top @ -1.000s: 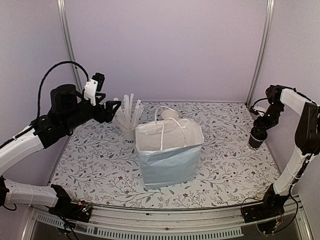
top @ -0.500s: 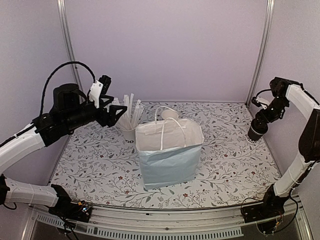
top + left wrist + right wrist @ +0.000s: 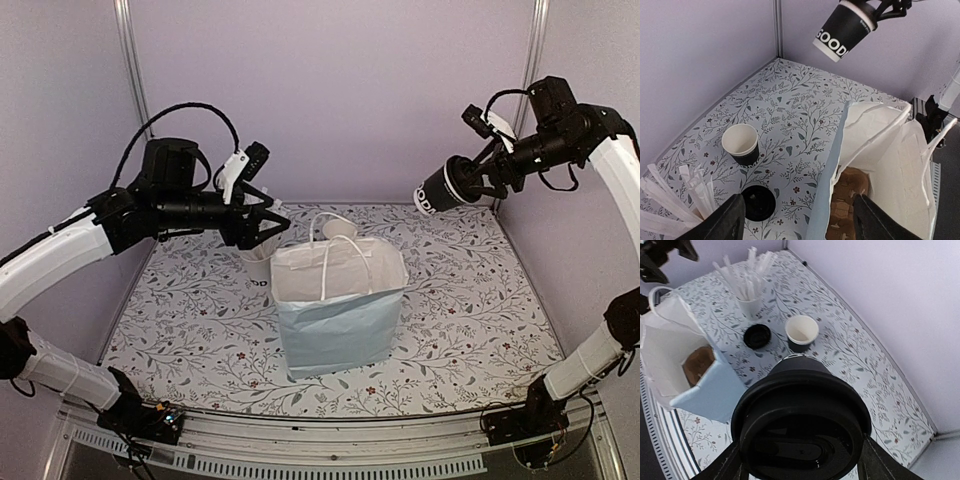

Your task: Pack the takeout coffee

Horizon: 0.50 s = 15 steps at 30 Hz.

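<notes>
Inside blue bag (image 3: pixel 875 130), brown cardboard (image 3: pixel 847 192)

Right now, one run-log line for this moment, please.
right gripper: shut on lidded cup, raised | left gripper: open | unlidded cup: on table

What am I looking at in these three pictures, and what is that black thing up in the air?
These are two robot arms bolted at the near edge of a flowered table. One picture comes from a fixed camera above and behind them; the other two come from small cameras on each wrist. The right gripper is shut on a lidded black coffee cup, held tilted in the air. The left gripper is open and empty, raised near the pale blue paper bag, whose mouth stands open. On the table beyond the bag are a second black cup without a lid, a loose black lid and a white cup of straws.
</notes>
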Motion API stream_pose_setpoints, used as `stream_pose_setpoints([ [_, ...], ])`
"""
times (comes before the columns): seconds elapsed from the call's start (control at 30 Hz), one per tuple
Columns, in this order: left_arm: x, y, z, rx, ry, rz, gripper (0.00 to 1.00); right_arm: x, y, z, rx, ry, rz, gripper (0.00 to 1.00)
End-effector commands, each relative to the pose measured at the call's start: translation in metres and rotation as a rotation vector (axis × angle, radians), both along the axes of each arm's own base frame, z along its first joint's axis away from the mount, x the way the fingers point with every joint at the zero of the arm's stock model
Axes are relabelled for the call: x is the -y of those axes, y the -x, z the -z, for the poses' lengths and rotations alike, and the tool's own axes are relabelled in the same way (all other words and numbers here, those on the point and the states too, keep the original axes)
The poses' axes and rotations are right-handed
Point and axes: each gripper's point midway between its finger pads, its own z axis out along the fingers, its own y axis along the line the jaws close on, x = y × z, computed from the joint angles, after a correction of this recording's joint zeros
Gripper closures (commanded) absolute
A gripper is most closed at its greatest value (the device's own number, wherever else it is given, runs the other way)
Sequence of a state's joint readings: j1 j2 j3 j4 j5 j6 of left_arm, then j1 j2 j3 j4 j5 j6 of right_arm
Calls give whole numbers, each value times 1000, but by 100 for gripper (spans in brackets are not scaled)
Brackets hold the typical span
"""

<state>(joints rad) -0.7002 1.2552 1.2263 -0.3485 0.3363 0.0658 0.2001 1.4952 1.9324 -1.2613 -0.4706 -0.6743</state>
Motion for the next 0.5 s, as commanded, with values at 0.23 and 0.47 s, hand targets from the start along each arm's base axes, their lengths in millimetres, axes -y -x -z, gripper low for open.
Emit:
stream_pose_setpoints([
  [0.23,17,4,25,-105,-90,46,25,-90,104,-40,35,-173,-519,36],
  [0.47,25,5,15,-109,-55,55,25,-107,132,-28,28,-124,-617,36],
])
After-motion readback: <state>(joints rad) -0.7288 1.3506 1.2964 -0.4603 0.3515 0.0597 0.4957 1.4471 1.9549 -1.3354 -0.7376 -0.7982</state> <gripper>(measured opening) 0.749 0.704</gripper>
